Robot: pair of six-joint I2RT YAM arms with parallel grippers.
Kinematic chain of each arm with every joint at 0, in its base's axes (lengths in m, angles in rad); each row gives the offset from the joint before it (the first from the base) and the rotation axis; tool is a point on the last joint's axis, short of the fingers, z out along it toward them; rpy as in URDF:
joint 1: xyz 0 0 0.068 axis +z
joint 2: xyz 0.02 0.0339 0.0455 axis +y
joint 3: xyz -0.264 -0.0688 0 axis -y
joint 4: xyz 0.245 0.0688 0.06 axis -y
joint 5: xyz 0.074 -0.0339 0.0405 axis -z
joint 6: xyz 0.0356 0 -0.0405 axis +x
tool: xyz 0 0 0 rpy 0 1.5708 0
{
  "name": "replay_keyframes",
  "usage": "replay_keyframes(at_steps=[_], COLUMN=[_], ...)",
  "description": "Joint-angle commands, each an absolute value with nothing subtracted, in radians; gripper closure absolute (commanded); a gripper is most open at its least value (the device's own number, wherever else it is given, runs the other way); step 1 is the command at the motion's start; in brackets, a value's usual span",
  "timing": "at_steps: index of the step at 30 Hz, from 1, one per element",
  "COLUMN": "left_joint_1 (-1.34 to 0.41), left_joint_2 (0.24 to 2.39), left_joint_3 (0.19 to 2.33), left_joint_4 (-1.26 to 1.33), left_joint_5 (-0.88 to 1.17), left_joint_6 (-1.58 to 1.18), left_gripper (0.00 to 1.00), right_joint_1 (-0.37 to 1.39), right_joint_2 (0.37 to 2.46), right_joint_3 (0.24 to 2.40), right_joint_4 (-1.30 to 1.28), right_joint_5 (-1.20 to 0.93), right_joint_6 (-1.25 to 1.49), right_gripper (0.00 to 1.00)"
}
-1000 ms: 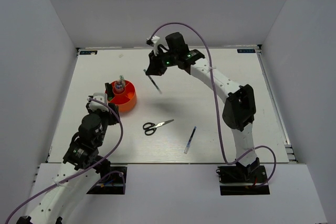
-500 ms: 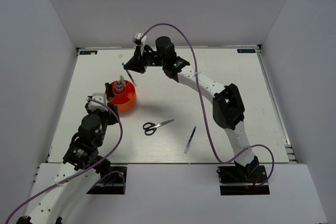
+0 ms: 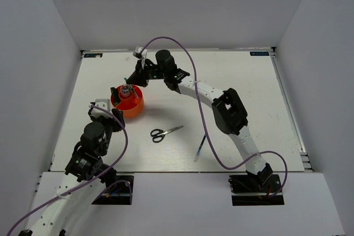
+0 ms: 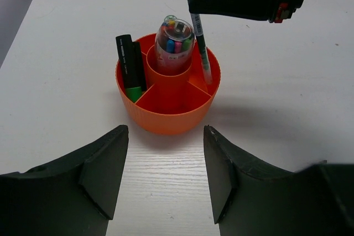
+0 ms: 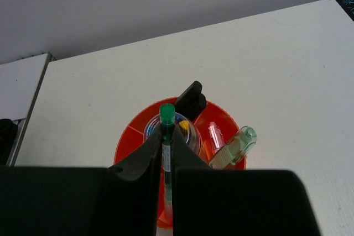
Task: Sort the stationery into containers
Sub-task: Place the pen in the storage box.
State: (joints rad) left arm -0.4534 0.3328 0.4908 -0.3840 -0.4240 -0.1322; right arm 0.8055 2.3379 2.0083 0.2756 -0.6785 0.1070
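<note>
Green pen [image 5: 167, 113] pinched in right claw [image 5: 167, 146], over cup [image 4: 166, 119].

The right arm [image 3: 191, 85] is hanging over the cup [image 4: 166, 117], its gripper [image 5: 167, 147] and green pen [image 4: 199, 42] crowding the right compartment. A black marker [image 4: 130, 59] and clear tube [image 4: 174, 40] are occupying 2 more. The near compartment is showing bare floor. Scissors [image 3: 165, 132] are lying well apart.

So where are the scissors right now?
In the top view the scissors lie on the table, right of the orange cup and closer to the near edge, with the blue pen further right.
</note>
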Motion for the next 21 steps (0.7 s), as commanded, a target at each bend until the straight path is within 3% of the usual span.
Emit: replay_keyframes(at_steps=[1,2,3,7,10,17,21], left_joint_1=[-0.449,-0.449,-0.449,-0.451,-0.449,-0.449,-0.451], left_joint_2=[0.327,0.327,0.325,0.327,0.33,0.344,0.357], left_joint_3=[0.497,0.494,0.497,0.494,0.495,0.492,0.492], left_joint_4=[-0.376,-0.377,-0.376,-0.376,-0.377,-0.379,-0.38], left_joint_5=[-0.431,-0.433,-0.433,-0.433,-0.434,-0.434,-0.39], left_joint_6=[-0.14,-0.137,-0.137,-0.135,-0.137,-0.133,-0.138], left_gripper=[0.33,0.33,0.33,0.33,0.33,0.33,0.36], right_joint_1=[0.804,0.804,0.805,0.799,0.799,0.778,0.741], right_joint_2=[2.344,2.335,2.336,2.327,2.319,2.273,2.174], right_joint_3=[2.026,2.02,2.016,1.974,1.964,1.93,1.956], right_joint_4=[0.35,0.35,0.353,0.347,0.342,0.315,0.076], right_joint_5=[-0.664,-0.661,-0.66,-0.678,-0.693,-0.722,-0.703], right_joint_6=[0.118,0.118,0.124,0.143,0.141,0.166,0.126], right_gripper=[1.0,1.0,0.89,0.66,0.56,0.5,0.51])
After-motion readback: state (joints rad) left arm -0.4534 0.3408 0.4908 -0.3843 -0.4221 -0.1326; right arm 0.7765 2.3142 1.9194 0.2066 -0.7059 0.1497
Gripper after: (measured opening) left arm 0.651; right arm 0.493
